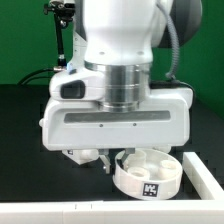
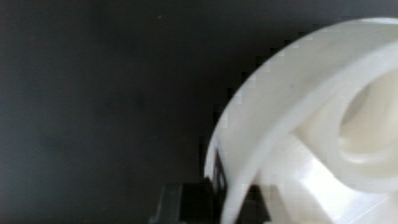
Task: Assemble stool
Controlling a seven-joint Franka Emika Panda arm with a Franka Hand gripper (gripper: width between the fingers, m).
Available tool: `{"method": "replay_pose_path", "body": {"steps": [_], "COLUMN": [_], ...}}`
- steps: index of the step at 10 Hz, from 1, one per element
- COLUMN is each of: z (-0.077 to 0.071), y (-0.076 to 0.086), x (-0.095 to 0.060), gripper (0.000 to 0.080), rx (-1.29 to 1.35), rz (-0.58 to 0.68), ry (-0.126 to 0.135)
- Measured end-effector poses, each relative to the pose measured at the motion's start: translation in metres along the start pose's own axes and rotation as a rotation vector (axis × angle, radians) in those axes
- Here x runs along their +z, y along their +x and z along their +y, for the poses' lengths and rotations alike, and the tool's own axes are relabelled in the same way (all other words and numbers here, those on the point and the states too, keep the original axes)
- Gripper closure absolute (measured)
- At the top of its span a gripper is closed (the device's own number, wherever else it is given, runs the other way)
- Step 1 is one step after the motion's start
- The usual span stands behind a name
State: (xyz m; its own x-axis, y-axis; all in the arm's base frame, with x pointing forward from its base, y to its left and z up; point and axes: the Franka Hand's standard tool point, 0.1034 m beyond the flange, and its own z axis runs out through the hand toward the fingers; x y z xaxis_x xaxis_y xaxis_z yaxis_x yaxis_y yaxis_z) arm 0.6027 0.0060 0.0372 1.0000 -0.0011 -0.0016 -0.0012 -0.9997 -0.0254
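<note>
The round white stool seat (image 1: 148, 175) lies sockets-up at the exterior view's lower right, with a black-and-white tag on its side wall. My gripper (image 1: 108, 160) reaches down at the seat's left rim, and the fingers show below the big white hand. In the wrist view the seat (image 2: 302, 120) fills the right half of the frame, very close. Its thin rim runs down between the two dark fingers of my gripper (image 2: 228, 205), which is shut on it. A white part (image 1: 82, 155), perhaps a leg, shows partly under the hand.
A long white bar (image 1: 203, 178) runs along the seat's right side and a white strip (image 1: 60, 213) along the front. A black stand (image 1: 62, 40) rises at the back left. The tabletop (image 1: 20, 130) is black.
</note>
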Motion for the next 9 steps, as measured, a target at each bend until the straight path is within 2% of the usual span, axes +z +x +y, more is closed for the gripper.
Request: {"method": "replay_pose_path", "body": {"steps": [2,5,9], "z": [-0.004,-0.032,-0.034], "y": [-0.001,0.004,0.010], "x": [0.003,0.018,0.021], "gripper": [0.0775,0.0775,0.0775], "rx": [0.013,0.031,0.030], "rz": [-0.002,-0.008,-0.004], "ry": [0.001,0.000,-0.010]}}
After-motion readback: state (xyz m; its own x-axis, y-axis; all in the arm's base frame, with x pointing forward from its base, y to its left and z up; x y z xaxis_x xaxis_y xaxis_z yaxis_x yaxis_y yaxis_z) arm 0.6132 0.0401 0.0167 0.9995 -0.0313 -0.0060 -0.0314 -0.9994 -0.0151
